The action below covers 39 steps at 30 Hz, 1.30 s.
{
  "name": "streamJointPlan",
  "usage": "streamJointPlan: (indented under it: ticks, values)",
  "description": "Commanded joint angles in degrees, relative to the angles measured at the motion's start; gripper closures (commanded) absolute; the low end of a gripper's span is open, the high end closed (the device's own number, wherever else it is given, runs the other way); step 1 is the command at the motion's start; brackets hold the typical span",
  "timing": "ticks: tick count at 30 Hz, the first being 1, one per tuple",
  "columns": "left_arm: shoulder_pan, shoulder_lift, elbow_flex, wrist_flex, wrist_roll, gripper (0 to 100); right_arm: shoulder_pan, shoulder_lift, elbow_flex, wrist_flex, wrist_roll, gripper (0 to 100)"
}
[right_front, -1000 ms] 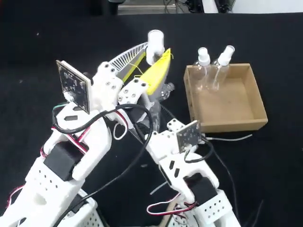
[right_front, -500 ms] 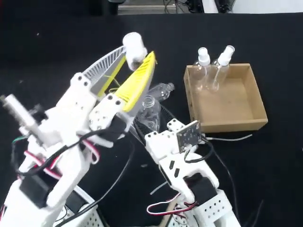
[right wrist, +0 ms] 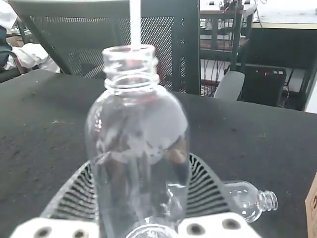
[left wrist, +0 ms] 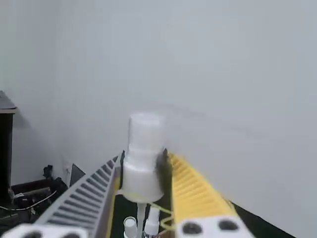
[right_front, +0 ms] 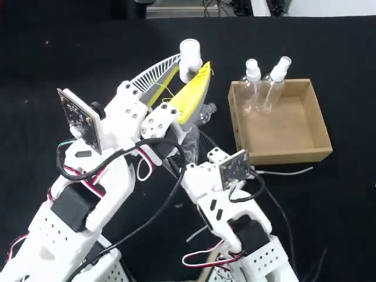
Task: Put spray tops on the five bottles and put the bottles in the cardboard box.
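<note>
Left pincer (right_front: 192,66) grips white plastic spray top (left wrist: 142,148), right pincer (right wrist: 138,188) clamps clear plastic bottle (right wrist: 136,124); I'd centre dip tube (right wrist: 134,20) over neck (right wrist: 131,67).

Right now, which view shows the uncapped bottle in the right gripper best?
The right wrist view: the uncapped bottle stands upright in the right gripper, open neck plain. In the high view the left arm covers most of it. The left wrist view faces the spray top.
</note>
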Motion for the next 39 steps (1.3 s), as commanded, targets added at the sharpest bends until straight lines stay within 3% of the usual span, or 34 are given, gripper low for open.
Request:
streamJointPlan:
  ticks: [1,6,19,27,31,34,39]
  values:
    - [0.0,0.3,-0.7,-1.4,0.5,97,-0.5,-5.4,-0.3,-0.5,0.1,98.7]
    - [0.0,0.3,0.4,0.4,0.5,97,-0.5,-5.4,-0.3,-0.5,0.1,98.7]
    - [0.1,-0.1,3.2,15.6,0.6,97,-0.5,-5.4,-0.4,-0.6,0.1,98.7]
    - [-0.6,-7.2,3.3,22.3,0.6,96,-0.5,-5.4,-0.4,-0.6,0.1,98.7]
    - [-3.7,-8.0,5.4,23.4,1.7,82,-0.5,-5.4,-0.4,-0.6,0.1,98.7]
    - [-6.4,-8.4,8.9,23.0,7.9,72,-0.5,-5.4,-0.4,-0.6,0.1,98.7]
    - [-8.5,-9.4,9.4,22.9,11.8,67,-0.6,-5.4,-0.4,-0.6,0.1,98.7]
